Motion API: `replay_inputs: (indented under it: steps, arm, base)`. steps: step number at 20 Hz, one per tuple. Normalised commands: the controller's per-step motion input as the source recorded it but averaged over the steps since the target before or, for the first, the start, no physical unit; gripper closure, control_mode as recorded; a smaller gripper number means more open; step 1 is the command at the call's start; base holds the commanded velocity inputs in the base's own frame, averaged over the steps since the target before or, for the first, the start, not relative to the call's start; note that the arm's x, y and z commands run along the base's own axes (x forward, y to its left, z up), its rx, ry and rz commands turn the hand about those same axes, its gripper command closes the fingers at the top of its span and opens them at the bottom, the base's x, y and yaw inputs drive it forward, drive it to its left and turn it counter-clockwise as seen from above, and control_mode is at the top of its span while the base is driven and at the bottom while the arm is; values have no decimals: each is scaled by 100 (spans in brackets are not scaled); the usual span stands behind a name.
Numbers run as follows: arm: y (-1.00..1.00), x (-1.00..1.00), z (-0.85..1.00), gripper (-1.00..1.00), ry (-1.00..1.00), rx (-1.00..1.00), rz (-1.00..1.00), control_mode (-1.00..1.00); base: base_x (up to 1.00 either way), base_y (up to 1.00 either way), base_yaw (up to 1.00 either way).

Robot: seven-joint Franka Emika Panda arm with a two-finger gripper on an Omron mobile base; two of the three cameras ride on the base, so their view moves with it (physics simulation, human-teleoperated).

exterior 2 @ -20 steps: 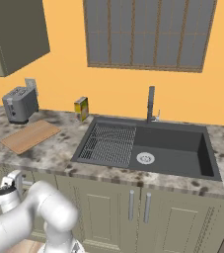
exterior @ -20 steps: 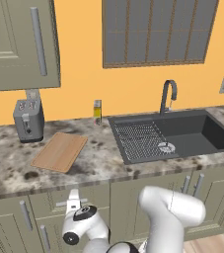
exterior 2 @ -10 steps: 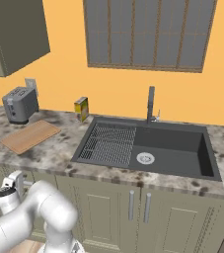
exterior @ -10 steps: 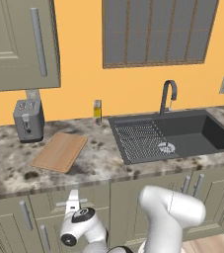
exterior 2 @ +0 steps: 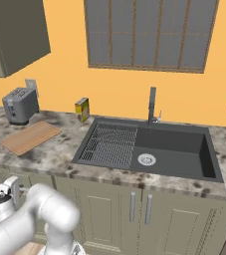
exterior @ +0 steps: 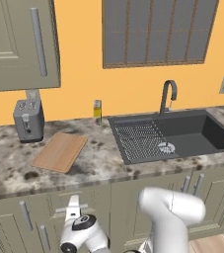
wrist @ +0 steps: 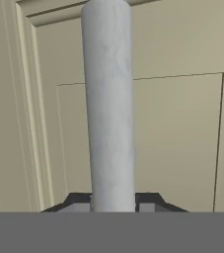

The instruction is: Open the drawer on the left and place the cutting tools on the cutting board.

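Note:
The drawer's grey-olive panelled front (wrist: 182, 123) stands close ahead in the hand view. Its silver bar handle (wrist: 108, 99) runs up the picture because the hand is rolled. My gripper (wrist: 112, 201) is shut on that handle, one dark fingertip on each side of the bar. The gripper (exterior: 73, 206) sits low against the cabinet front under the left counter, and it is at the left edge of the right base view (exterior 2: 10, 188). The light-brown cutting board (exterior: 60, 151) lies on the counter above, right of the toaster. The cutting tools are hidden.
A silver toaster (exterior: 28, 120) stands at the back left, and a small yellow box (exterior: 97, 112) by the wall. The dark sink (exterior: 192, 138) with a ridged draining rack (exterior: 143, 139) and a tap lies to the right. Cabinet doors with vertical handles (exterior 2: 132, 206) run below.
The fingers have closed onto the drawer handle. The arm and the hand have hardly moved, and the counter looks the same.

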Motion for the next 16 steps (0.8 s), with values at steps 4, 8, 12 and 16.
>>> replay_inputs:
  steps: [4, 8, 12, 16]
  arm:
    - [0, -100, -15, 100, -2, 0, 0, -100]
    - [0, -100, -12, 100, -4, 0, 0, -100]
    - [0, -100, -11, 100, -2, 0, 0, -100]
    - [0, -96, -6, 100, 0, 0, 0, -100]
  base:
    - [0, 0, 0]
    - [0, 0, 0]
    - [0, 0, 0]
    - [0, 0, 0]
